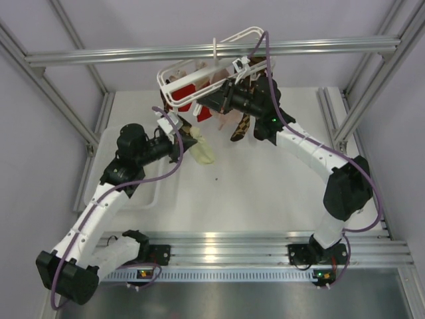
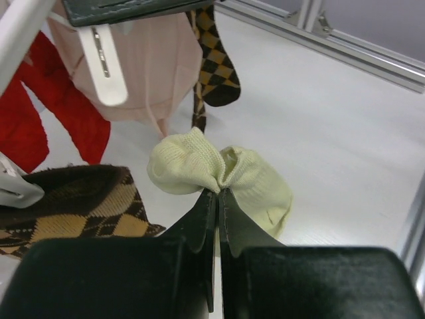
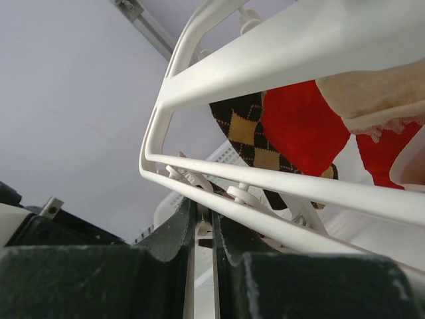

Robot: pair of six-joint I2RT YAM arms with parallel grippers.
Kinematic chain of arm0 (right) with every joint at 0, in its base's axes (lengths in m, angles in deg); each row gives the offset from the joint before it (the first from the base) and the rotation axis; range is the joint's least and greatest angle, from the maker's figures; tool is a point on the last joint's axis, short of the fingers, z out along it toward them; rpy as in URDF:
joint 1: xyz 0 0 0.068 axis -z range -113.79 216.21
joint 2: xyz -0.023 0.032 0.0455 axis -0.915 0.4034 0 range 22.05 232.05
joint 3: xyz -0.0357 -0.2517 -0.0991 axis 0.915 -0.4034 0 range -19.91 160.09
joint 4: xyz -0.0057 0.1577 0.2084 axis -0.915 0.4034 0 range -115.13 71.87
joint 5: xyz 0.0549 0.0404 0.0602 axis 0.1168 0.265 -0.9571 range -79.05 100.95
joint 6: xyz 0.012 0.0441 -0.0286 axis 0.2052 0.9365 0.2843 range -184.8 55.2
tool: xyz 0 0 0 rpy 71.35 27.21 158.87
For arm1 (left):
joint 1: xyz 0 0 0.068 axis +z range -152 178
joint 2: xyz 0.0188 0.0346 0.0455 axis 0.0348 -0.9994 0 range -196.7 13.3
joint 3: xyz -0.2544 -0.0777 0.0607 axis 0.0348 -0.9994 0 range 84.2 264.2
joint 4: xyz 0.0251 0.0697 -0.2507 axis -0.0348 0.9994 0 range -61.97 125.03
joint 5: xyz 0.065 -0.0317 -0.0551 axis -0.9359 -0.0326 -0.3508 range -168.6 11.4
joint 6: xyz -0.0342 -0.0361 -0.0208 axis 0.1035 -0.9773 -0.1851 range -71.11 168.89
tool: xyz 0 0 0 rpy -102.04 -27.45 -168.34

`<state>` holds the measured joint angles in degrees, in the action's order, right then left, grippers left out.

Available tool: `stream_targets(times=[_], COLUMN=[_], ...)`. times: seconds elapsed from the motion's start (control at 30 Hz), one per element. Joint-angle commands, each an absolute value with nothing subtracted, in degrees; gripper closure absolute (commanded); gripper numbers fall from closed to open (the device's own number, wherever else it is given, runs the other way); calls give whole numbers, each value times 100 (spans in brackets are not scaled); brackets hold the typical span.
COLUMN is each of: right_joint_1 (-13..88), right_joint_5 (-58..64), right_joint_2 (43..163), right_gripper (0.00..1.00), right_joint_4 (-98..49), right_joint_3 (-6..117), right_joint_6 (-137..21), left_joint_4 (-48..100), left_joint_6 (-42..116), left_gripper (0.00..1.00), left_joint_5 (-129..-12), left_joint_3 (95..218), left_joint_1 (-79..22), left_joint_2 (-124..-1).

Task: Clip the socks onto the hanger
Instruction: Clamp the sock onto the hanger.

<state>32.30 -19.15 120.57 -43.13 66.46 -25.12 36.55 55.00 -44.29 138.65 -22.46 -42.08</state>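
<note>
The white hanger (image 1: pixel 199 73) hangs tilted from the top bar, with red, pink and argyle socks clipped to it. My left gripper (image 1: pixel 179 138) is shut on a bunched cream-yellow sock (image 1: pixel 202 151), just below the hanger's left end. In the left wrist view the sock (image 2: pixel 259 189) is pinched at my gripper (image 2: pixel 218 193) tip, below a dangling white clip (image 2: pixel 103 63). My right gripper (image 1: pixel 218 101) reaches in under the hanger frame (image 3: pixel 265 66), and its jaws (image 3: pixel 204 219) are shut on a white hanger clip (image 3: pixel 201 229).
Red socks (image 2: pixel 60 109), a pink sock (image 2: pixel 153 73) and argyle socks (image 2: pixel 216 66) hang close around the clip. Another argyle sock (image 2: pixel 80 206) is by my left fingers. A white basket (image 1: pixel 139 193) lies at the left. An aluminium bar (image 1: pixel 319 46) crosses above.
</note>
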Motion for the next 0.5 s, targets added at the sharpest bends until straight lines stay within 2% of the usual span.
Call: stream_targets(times=[0.0, 0.13, 0.47], right_joint_1=[3413, 3457, 3536], right_joint_5=[-1884, -1893, -1814], right_joint_2=[11750, 11706, 11574], right_gripper=[100, 100, 100], right_joint_4=[-4341, -4350, -4350], right_joint_3=[6815, 6736, 6508], right_joint_6=[-2227, -2016, -1892], left_joint_4=[2552, 2311, 1952], left_joint_6=[5522, 5601, 5487], left_gripper=[100, 100, 100], left_joint_5=[-5503, -6136, -6261], left_joint_3=[13956, 14071, 14027], left_joint_1=[-2475, -2687, -2687], left_joint_2=[-4470, -4821, -4893])
